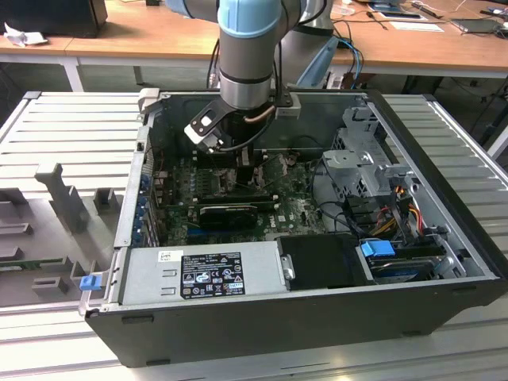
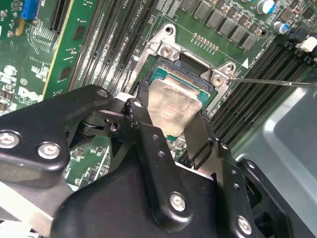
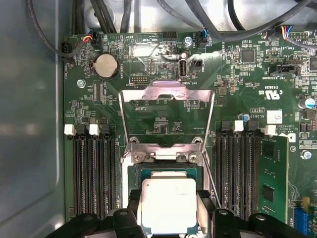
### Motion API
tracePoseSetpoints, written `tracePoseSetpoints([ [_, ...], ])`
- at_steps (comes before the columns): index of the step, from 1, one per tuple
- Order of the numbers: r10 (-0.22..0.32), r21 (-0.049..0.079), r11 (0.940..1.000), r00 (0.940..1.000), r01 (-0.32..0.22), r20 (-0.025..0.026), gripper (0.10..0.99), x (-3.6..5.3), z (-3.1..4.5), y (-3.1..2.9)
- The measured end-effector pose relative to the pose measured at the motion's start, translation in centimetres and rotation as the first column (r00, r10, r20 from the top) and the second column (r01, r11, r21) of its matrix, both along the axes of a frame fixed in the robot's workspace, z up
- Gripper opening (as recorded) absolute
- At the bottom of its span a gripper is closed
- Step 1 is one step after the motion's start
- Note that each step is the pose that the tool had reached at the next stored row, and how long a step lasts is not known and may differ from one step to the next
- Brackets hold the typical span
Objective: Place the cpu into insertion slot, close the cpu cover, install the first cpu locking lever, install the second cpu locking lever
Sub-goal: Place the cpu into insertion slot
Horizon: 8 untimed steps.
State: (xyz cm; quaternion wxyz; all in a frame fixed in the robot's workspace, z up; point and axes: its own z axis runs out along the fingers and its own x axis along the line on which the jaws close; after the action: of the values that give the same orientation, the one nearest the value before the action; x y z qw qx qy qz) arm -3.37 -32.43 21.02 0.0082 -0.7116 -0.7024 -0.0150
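Nearest, along the front wall of the open computer case [image 1: 317, 325], lies a grey power-supply box [image 1: 198, 270]. The case stands on a ribbed metal tabletop [image 1: 71, 127]. Past the box, a long black card [image 1: 230, 210] crosses the green circuit board [image 3: 237, 89], and the arm reaches down into the case just behind it.

In both wrist views the black fingers [image 2: 198, 133] [image 3: 132, 199] are drawn in narrow and clamp the cpu [image 2: 171, 99] [image 3: 168, 206] by two opposite edges, its silver top facing up. The cpu sits directly over the insertion slot [image 2: 194, 69] [image 3: 166, 172], near the middle of the board, and one edge of the slot's dark frame shows beyond it. Whether the cpu rests in the slot or hangs just above it cannot be told.

Beyond the slot, the cpu cover [image 3: 168, 92] stands swung open on its hinge. Rows of memory slots [image 3: 94, 168] flank both sides, with a coin battery [image 3: 106, 66] near the board's far edge.
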Motion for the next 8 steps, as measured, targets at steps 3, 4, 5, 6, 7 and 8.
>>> tracePoseSetpoints([
  [3, 0.0, 0.0, 1.0, 1.0, 0.0, 0.0005, 0.529, -0.09, -0.1, 0.01],
  [4, 0.0, 0.0, 1.0, 1.0, 0.0, 0.0004, 0.529, -0.15, -0.16, 0.01],
  [5, 0.0, 0.0, 1.0, 1.0, 0.0, 0.0004, 0.529, -0.14, -0.22, 0.01],
  [6, 0.0, 0.0, 1.0, 1.0, 0.0, 0.0004, 0.529, -0.15, -0.28, 0.01],
  [7, 0.0, 0.0, 1.0, 1.0, 0.0, 0.0003, 0.529, -0.15, -0.31, 0.02],
  [8, 0.0, 0.0, 1.0, 1.0, 0.0, 0.0005, 0.529, -0.15, -0.35, 0.06],
])
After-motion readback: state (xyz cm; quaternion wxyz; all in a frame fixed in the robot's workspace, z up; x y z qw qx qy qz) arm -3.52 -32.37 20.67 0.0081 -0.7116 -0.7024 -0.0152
